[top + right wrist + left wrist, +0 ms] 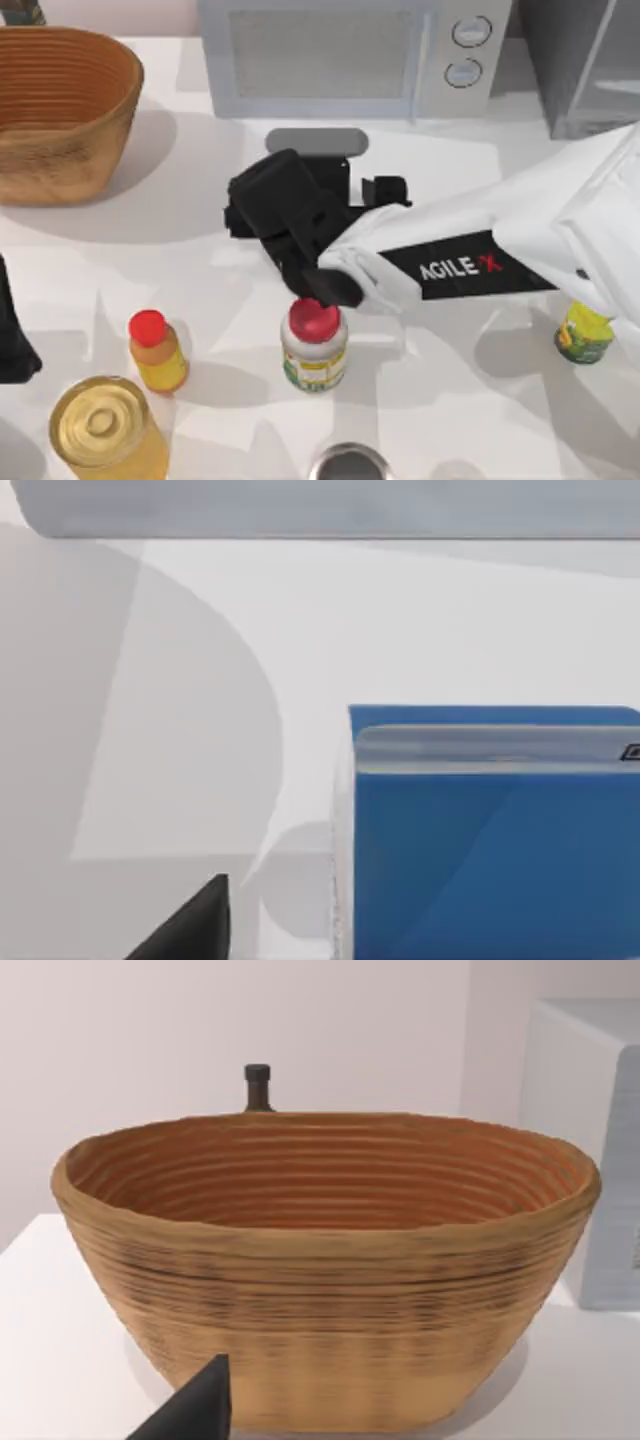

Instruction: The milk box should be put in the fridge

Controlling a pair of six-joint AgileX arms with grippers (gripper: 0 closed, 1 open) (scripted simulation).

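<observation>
Overhead, the right claw [262, 222] hangs mid-tabletop before the microwave [355, 55], the fridge [585, 65] at the far right corner. Whether its fingers are apart I cannot tell. From the right wrist, the milk box [495, 835] stands just beside a black fingertip [190, 925]. From the left wrist, the basket [325, 1270] looms.

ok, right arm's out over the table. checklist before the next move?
1. Right gripper at the milk box: ok, the carton sits close under the wrist camera.
2. Grip on the milk box: cannot tell.
3. Fridge door open: cannot tell, partly in view.
4. Clearance from the red-capped jar: not ok, the right arm overlaps its cap in the top view.
5. Left arm out of the way: ok, at the table's left edge, facing the basket.
</observation>
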